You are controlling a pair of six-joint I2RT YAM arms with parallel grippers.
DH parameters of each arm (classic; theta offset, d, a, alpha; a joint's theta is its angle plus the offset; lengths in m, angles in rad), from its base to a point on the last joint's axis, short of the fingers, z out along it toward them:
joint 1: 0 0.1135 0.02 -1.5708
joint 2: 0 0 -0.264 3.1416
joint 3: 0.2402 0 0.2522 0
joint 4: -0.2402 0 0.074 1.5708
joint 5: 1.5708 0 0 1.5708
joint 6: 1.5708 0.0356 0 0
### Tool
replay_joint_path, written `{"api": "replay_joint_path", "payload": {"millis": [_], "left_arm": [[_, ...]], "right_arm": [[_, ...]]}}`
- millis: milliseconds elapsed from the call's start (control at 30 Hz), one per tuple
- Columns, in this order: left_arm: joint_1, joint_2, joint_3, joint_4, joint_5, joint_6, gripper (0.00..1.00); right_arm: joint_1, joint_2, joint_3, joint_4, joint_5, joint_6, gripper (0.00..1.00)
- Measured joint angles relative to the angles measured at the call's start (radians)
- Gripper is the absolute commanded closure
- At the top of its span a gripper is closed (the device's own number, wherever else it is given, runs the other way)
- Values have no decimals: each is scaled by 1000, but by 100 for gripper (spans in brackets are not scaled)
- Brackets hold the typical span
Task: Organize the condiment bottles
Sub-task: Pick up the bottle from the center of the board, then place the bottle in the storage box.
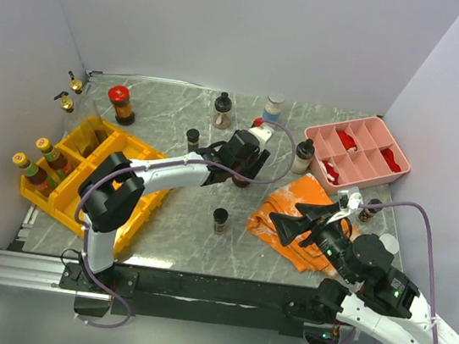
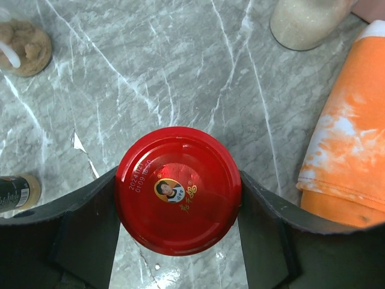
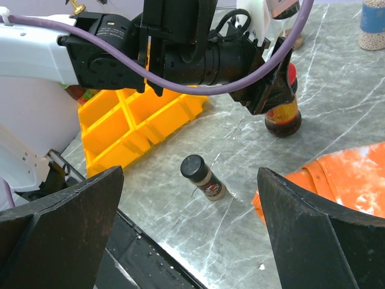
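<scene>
A red-lidded glass jar (image 2: 177, 192) with dark contents fills the left wrist view. It stands upright on the grey marble table (image 1: 162, 227), near the middle, just left of a crumpled orange cloth (image 2: 346, 138). It is grasped by the left gripper (image 2: 179, 180): the black fingers (image 2: 90, 229) are seen lying against its two sides with no gap, below the lid.

A small black-capped bottle (image 1: 219, 219) stands apart in front of the jar, nearer the arm bases, and a small dark bottle (image 1: 192, 139) is placed to the jar's left. Behind the jar, a black-topped bottle with pale contents (image 1: 223, 109) and a white-topped jar with a blue band (image 1: 274, 105) are set towards the back wall. A black-capped bottle (image 1: 303, 155) is found between the cloth and a pink divided tray (image 1: 373, 122) at the right.

At the far left, a red-topped jar (image 1: 121, 104) and two gold-spout bottles (image 1: 71, 92) stand behind the yellow plastic bins (image 1: 87, 148), in which two yellow-capped bottles (image 1: 33, 155) are held upright.

The right gripper (image 1: 289, 219) is held over the cloth with its jaws spread wide and nothing between them.
</scene>
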Motion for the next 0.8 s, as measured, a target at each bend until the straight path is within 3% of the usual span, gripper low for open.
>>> {"api": "replay_joint_path", "payload": {"millis": [267, 633, 800], "left_arm": [[0, -70, -17, -90, -51, -6, 99], [8, -294, 24, -176, -229, 10, 99], [100, -378, 42, -182, -280, 7, 99]], "right_arm": [[0, -6, 0, 0, -10, 3, 0], [0, -13, 0, 0, -30, 8, 0], [0, -20, 0, 0, -35, 8, 0]]}}
